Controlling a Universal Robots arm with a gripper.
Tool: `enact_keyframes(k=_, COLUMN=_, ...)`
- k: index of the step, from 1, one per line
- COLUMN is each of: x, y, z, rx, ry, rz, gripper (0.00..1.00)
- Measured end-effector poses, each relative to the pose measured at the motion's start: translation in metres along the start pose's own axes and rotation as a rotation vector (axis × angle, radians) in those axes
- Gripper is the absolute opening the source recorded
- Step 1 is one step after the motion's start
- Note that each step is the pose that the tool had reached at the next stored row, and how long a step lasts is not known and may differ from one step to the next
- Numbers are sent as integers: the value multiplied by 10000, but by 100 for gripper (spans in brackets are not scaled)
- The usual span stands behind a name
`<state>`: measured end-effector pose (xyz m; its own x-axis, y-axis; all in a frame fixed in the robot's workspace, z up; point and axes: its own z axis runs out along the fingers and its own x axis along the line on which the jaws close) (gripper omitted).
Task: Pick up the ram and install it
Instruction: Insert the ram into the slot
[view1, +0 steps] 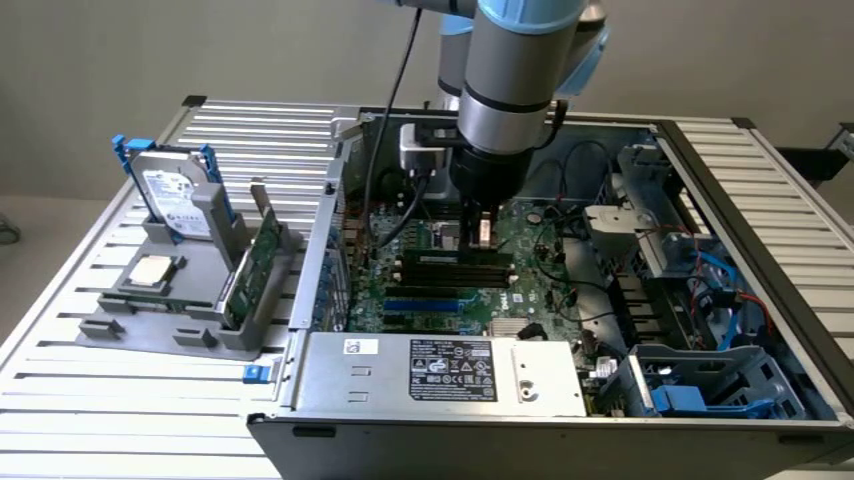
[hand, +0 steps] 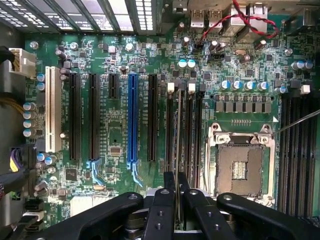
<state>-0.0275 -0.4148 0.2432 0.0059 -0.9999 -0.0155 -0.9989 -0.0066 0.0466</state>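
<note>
One arm with one gripper is positioned inside one open computer case, which is set on the slatted tabletop. One ram is clamped between the two fingers, which are closed down to the thickness of the stick.

The ram is held edge-on over the bank of black memory slots, beside the one empty CPU socket, near the middle of the motherboard. On the board, one white slot, one blue slot and four black expansion slots are counted, one of them short.

Outside the case, toward the tabletop's edge at the exterior view's left, one grey holder carries one hard drive and one upright expansion card.

Only the thin edge of the ram is presented, as a narrow grey-green line, and its chips cannot be made out. One end is covered by the fingers. The slot beneath is hidden, so seating cannot be judged, and the memory slots cannot be counted reliably.
</note>
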Motion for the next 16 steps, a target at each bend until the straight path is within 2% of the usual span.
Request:
enact_keyframes(k=5, x=3, y=-4, z=91, rx=0, ry=0, rz=0, gripper=14)
enact_keyframes(k=12, x=2, y=-5, z=96, rx=-1, ry=12, rz=0, gripper=14)
enact_keyframes(k=14, x=-1, y=-5, z=96, rx=0, ry=42, rz=2, gripper=14)
enact_keyframes(k=16, x=-5, y=-5, z=96, rx=-1, ry=109, rz=5, gripper=14)
